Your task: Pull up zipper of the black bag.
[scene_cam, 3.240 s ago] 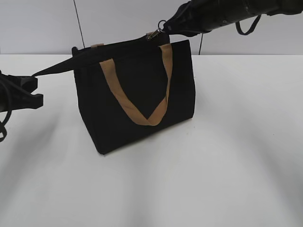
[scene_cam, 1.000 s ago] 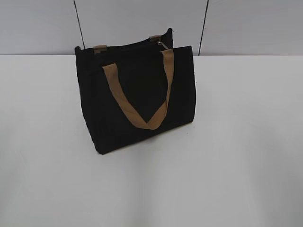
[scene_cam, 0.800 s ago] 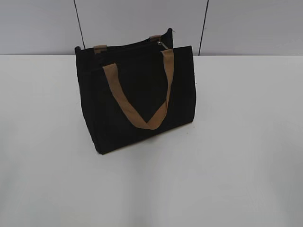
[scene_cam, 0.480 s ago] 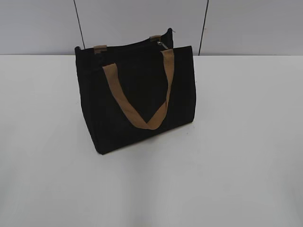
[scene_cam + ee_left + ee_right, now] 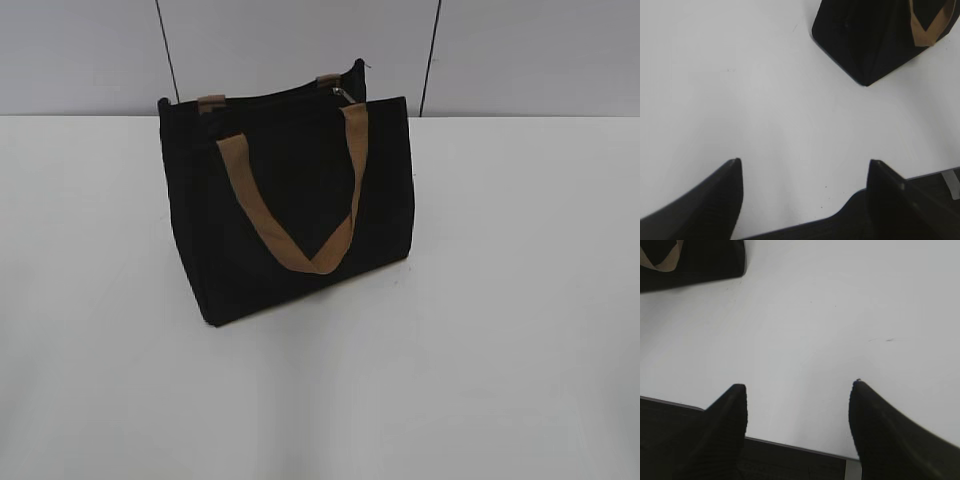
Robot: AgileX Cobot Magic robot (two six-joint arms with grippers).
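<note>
Black fabric makes up the boxy black bag (image 5: 290, 215) with its tan webbing strap handle (image 5: 300, 215), standing upright on the white counter (image 5: 500, 330) toward the far edge, left of the middle, in the exterior view. The small silver zipper pull (image 5: 342, 93) sits at the right end of the bag's top seam. The zip track's long axis runs left to right along the top, slanting slightly away toward the far edge on the right. Neither arm appears in this view.

In the left wrist view, the left tool (image 5: 805, 172) hangs over the counter's near edge with its two dark fingers spread wide and nothing between them. The bag's lower corner (image 5: 865, 45) lies ahead and to the right, well apart; the zipper is out of frame.

In the right wrist view, the right tool (image 5: 797, 395) is likewise agape and empty above the near edge. The bag (image 5: 695, 260) lies ahead and to the left, well apart.

Judging by the pull's place at the bag's right end, the right arm seems nearer to it, though both tools stand back, and the zip looks already drawn along.
</note>
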